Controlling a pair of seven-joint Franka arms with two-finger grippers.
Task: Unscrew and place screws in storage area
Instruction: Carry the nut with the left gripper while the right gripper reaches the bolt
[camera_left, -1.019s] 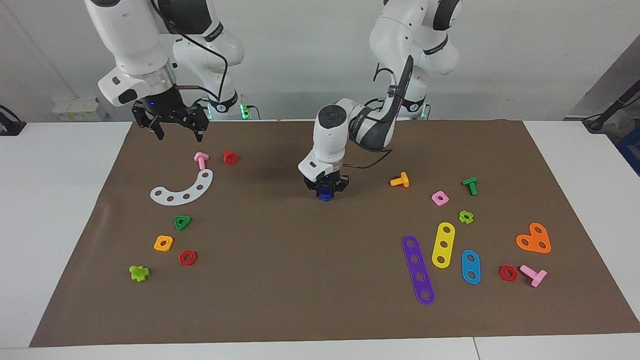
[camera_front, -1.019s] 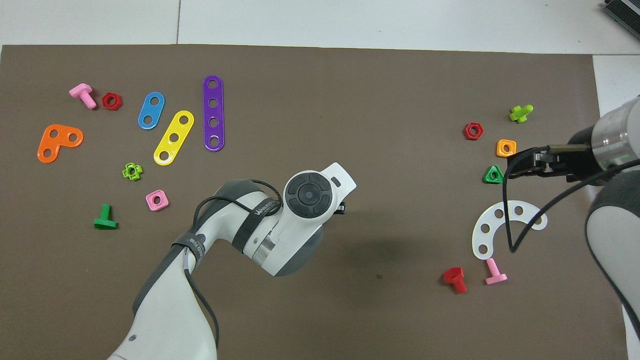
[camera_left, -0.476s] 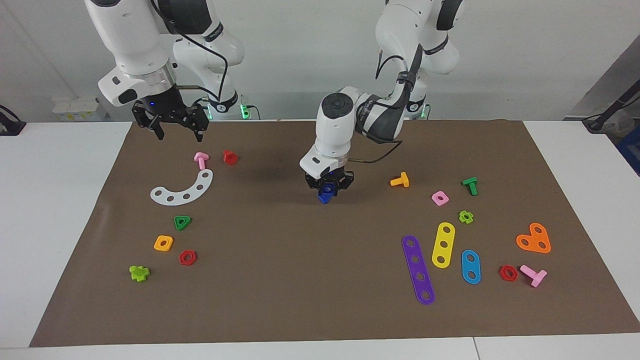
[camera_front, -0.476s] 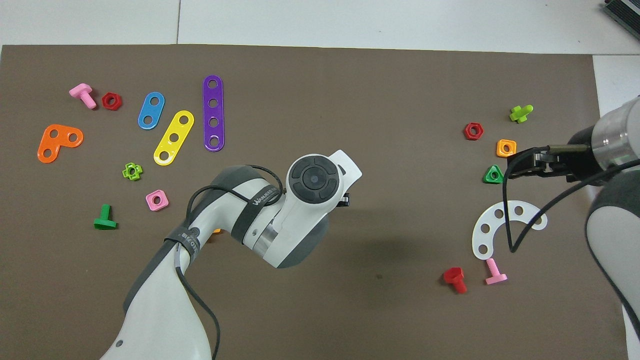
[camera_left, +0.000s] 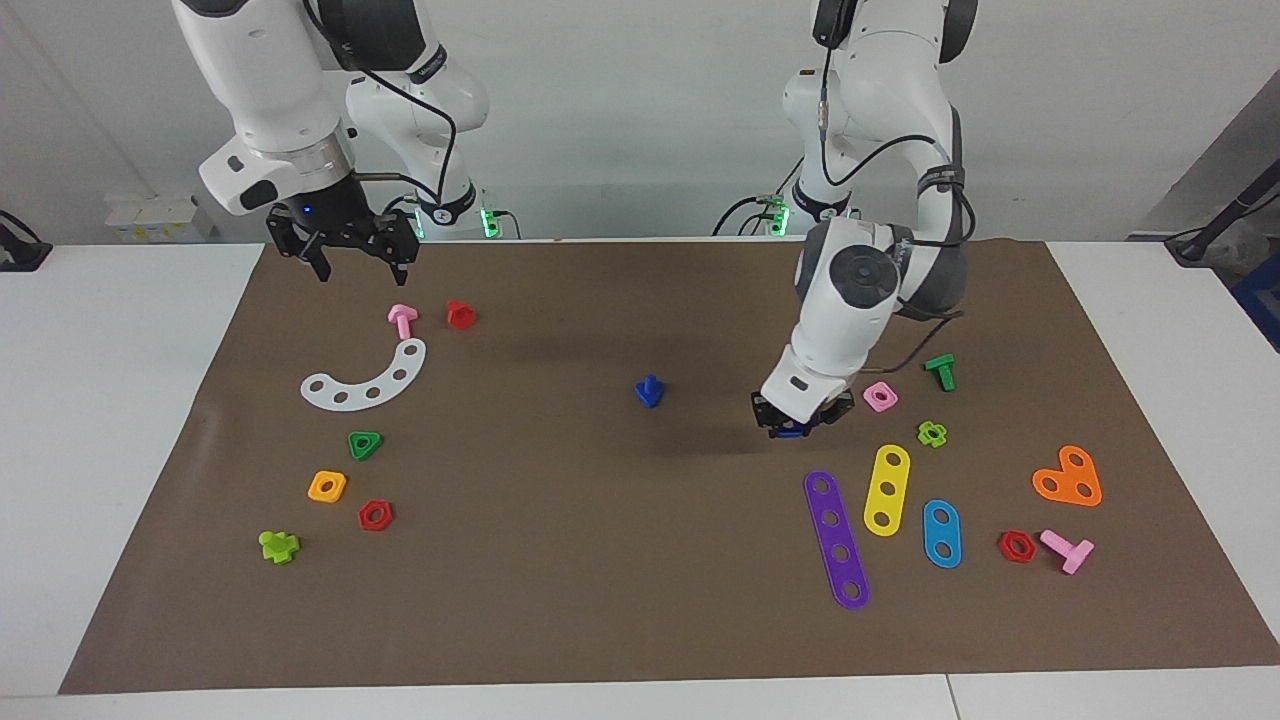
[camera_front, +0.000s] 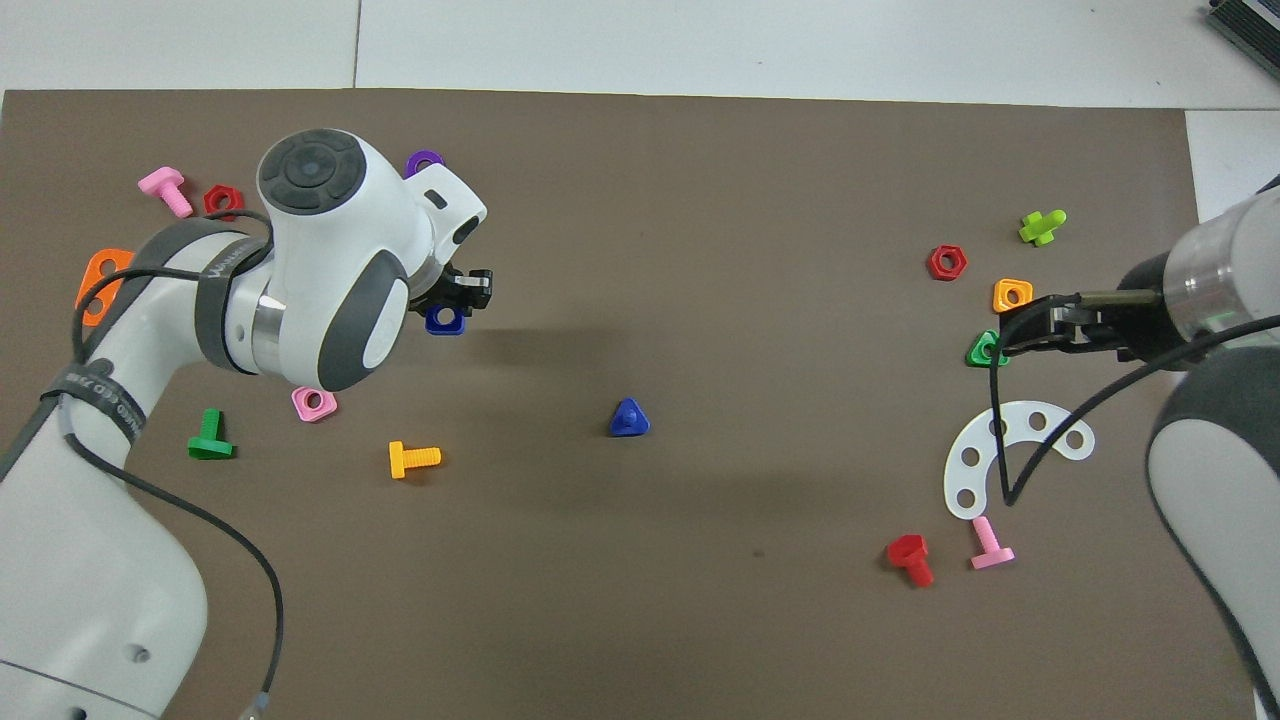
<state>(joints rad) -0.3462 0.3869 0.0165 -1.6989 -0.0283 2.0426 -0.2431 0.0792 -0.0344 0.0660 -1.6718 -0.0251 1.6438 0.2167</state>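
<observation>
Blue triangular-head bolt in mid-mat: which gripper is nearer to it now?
Left. The left gripper, holding a blue square nut, is beside the blue bolt; the right gripper waits over the mat's right side.

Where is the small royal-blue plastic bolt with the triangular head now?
The small royal-blue plastic bolt stands head-down, alone on bare brown paper mat near the middle, in both views.

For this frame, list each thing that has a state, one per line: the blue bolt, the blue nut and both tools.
Blue bolt: free, standing head-down on the mat, stem up, mid-table.
Blue nut: off the bolt, held in the left tool.
Left tool: shut on the blue nut, low over the mat beside the purple strip.
Right tool: open, empty, waiting above the pink bolt.
</observation>
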